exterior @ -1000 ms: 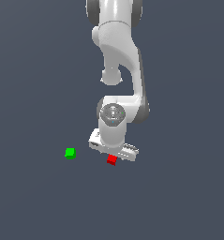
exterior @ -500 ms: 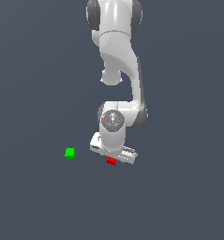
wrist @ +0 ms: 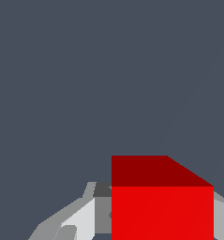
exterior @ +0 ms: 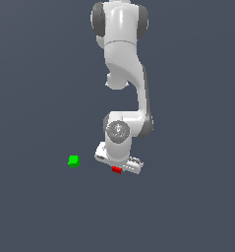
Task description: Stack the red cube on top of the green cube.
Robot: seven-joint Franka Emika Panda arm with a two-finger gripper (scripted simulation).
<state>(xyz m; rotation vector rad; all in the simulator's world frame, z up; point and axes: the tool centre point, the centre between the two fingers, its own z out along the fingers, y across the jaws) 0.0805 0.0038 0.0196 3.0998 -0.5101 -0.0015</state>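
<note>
Small bright red cube (exterior: 116,170), frame centre: grasp step; white gripper (exterior: 117,168) jaws around it, closure uncertain. Next: lift, carry to small green cube (exterior: 73,160), centre-left.

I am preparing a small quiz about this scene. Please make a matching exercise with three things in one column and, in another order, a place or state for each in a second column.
Things:
1. red cube
2. green cube
3. gripper

Places or states:
A. lies alone on the floor, toward the exterior view's left
B. lowered around a cube, a finger on each side
C. sits between the fingers, mostly hidden in the exterior view

Pairs: 1-C, 2-A, 3-B
</note>
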